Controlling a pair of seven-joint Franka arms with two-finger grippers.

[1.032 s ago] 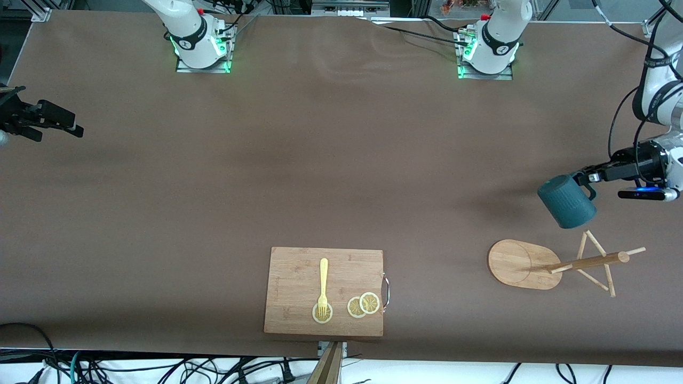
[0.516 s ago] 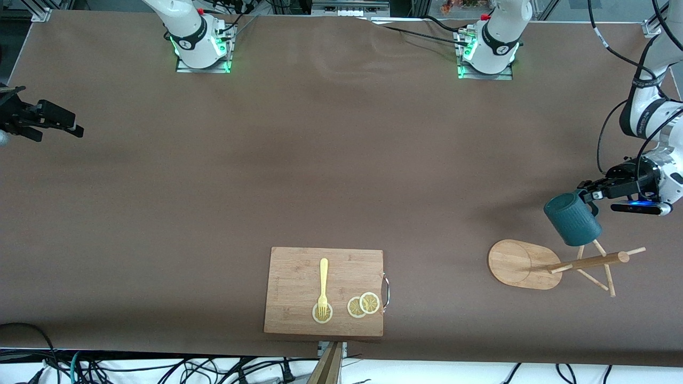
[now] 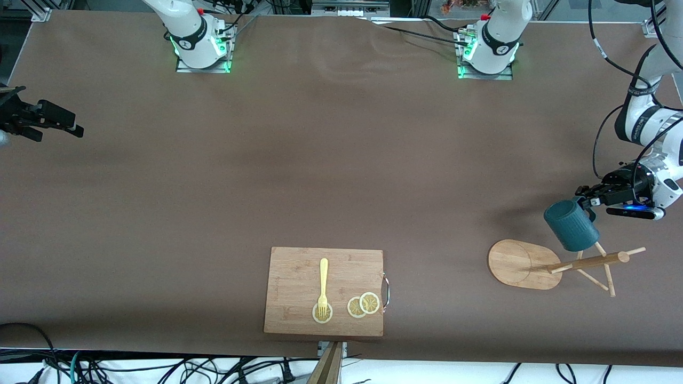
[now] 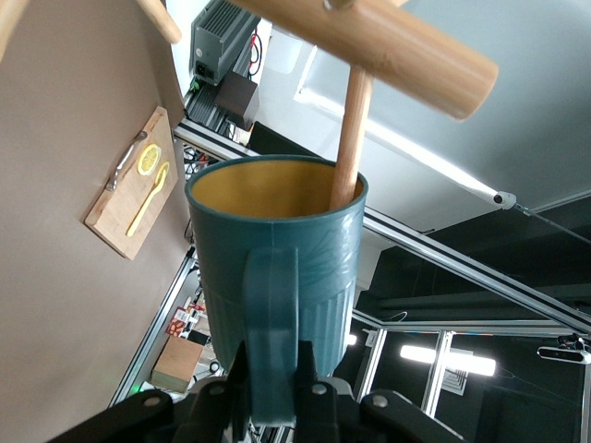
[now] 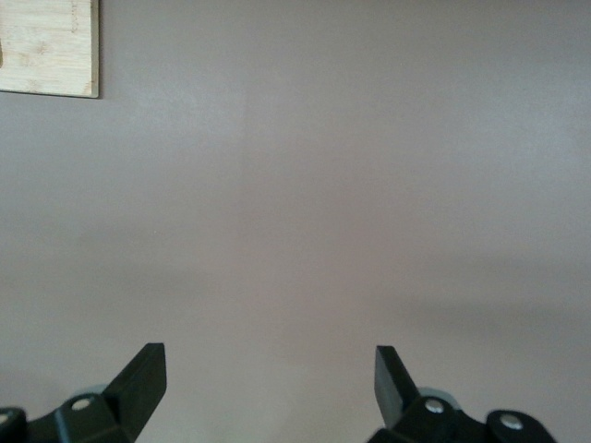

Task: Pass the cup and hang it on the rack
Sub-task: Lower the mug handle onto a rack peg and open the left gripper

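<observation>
A bamboo cutting board (image 3: 323, 291) with a fork (image 3: 323, 287) and lemon slices (image 3: 363, 305) lies on the surface (image 3: 320, 160), well apart from the rack (image 3: 555, 264). Left gripper (image 3: 582, 196), clamped on the handle, holds the cup (image 3: 571, 225) over the rack; a peg (image 4: 349, 138) enters its mouth. Right gripper (image 5: 268, 369) waits, spread wide, empty. No legible writing.

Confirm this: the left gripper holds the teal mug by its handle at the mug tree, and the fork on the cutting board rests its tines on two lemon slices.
One thing is wrong. In the front view the fork rests its tines on a single lemon slice; the other two slices lie beside it. The rest stands: the left gripper holds the teal mug by its handle at the mug tree.
</observation>
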